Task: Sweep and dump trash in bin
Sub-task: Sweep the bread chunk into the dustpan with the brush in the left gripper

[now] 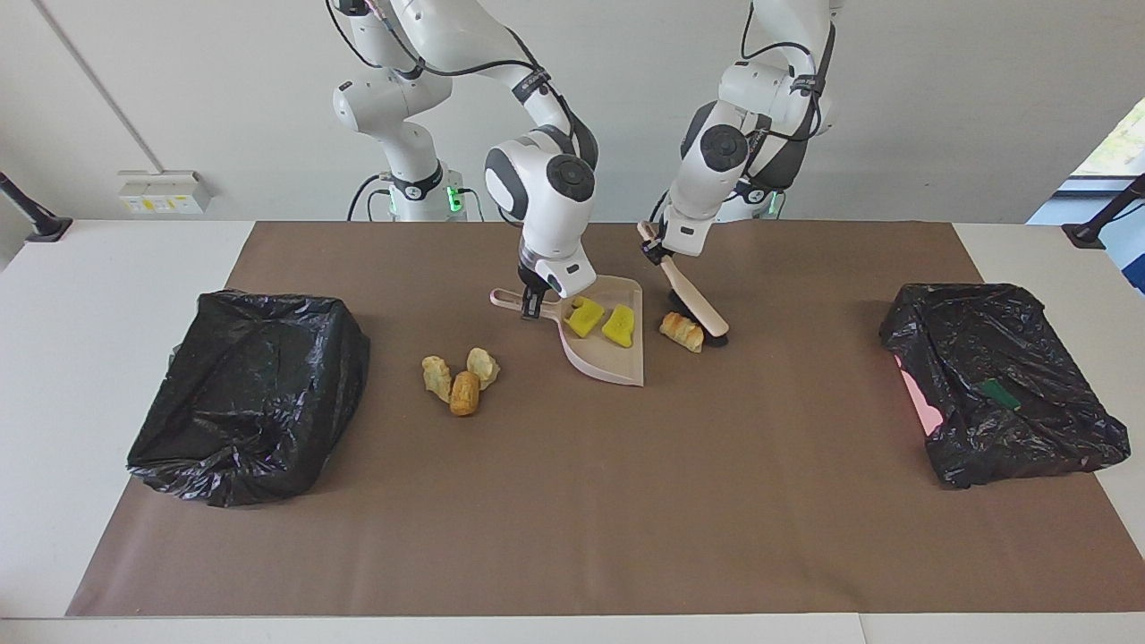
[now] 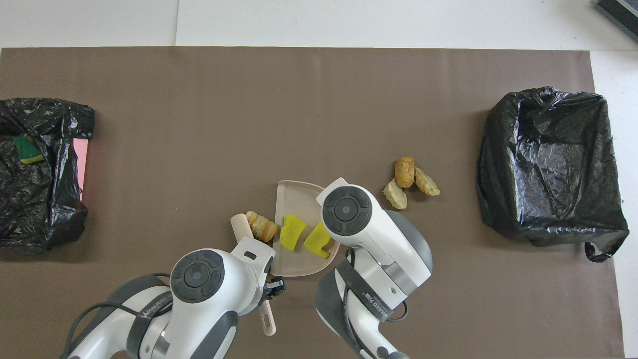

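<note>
- The table [image 1: 54, 376] carried a brown mat [image 1: 572, 501], with a bin lined in black plastic at the right arm's end [image 1: 246, 394] and a second black-lined bin at the left arm's end [image 1: 997, 380].
- The right gripper [image 1: 533, 302] had its jaws closed on the handle of the pale pink dustpan [image 1: 617, 365], which lay flat on the mat with its open edge toward the left arm's end.
- Two bright yellow spongy pieces [image 1: 584, 316] [image 1: 619, 326] lay side by side inside the dustpan; both were blocky with irregular, notched edges.
- The left gripper [image 1: 660, 251] had its jaws closed on the handle of the beige brush [image 1: 693, 300], which was tilted with its black bristles down on the mat.
- One tan-brown ridged chunk [image 1: 682, 332] lay on the mat between the brush bristles and the dustpan's open edge, touching the bristles and just beside the pan.
- In the overhead view this chunk [image 2: 262, 226] showed a layered, pastry-like surface and sat at the pan's lip.
- Three further tan-brown lumpy chunks [image 1: 461, 380] lay in a tight cluster on the mat, between the dustpan and the bin at the right arm's end, touching one another; the middle one was darker and rounded, the outer two paler and rough.
- Inside the bin at the left arm's end a green and yellow item [image 1: 999, 394] was visible.
</note>
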`<state>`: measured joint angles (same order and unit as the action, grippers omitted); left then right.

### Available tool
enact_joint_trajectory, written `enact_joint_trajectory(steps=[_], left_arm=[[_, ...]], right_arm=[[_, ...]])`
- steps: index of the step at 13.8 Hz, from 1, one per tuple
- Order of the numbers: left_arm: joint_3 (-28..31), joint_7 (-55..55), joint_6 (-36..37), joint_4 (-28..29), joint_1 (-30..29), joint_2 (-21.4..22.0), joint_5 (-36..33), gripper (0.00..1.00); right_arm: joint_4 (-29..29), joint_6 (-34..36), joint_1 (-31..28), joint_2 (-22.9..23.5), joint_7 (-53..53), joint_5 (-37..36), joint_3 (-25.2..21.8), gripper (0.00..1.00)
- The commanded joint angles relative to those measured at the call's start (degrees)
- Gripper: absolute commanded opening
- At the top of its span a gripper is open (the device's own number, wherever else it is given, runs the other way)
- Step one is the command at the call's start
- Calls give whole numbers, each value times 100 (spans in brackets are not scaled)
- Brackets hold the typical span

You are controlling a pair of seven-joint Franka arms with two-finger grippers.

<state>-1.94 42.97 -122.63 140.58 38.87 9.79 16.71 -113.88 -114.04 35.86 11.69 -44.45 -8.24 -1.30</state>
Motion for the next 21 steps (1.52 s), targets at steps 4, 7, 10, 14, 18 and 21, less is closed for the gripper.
enact_joint_trajectory(steps=[4,7,10,14,18,21], left_arm=[[54,-1404,-42,-276,551,-39,219,0],[71,-1353,133,-505,499,-188,149,0],[98,-1230,547,-550,202,-171,-306,0],[107,-1177,1012,-567,-46,-153,-895,0],[115,-1062,1066,-698,-203,-136,-977,0],[115,-1054,1189,-857,-371,-56,-1187,0]], right_arm=[[50,-119,-9,61,-81,-99,7,0],[59,-154,-9,61,-81,-91,7,0],[59,-215,-9,79,-81,-82,7,0],[50,-268,-9,88,-81,-64,7,0],[85,-207,-9,79,200,-55,7,0],[112,47,-175,-175,130,-47,7,0]])
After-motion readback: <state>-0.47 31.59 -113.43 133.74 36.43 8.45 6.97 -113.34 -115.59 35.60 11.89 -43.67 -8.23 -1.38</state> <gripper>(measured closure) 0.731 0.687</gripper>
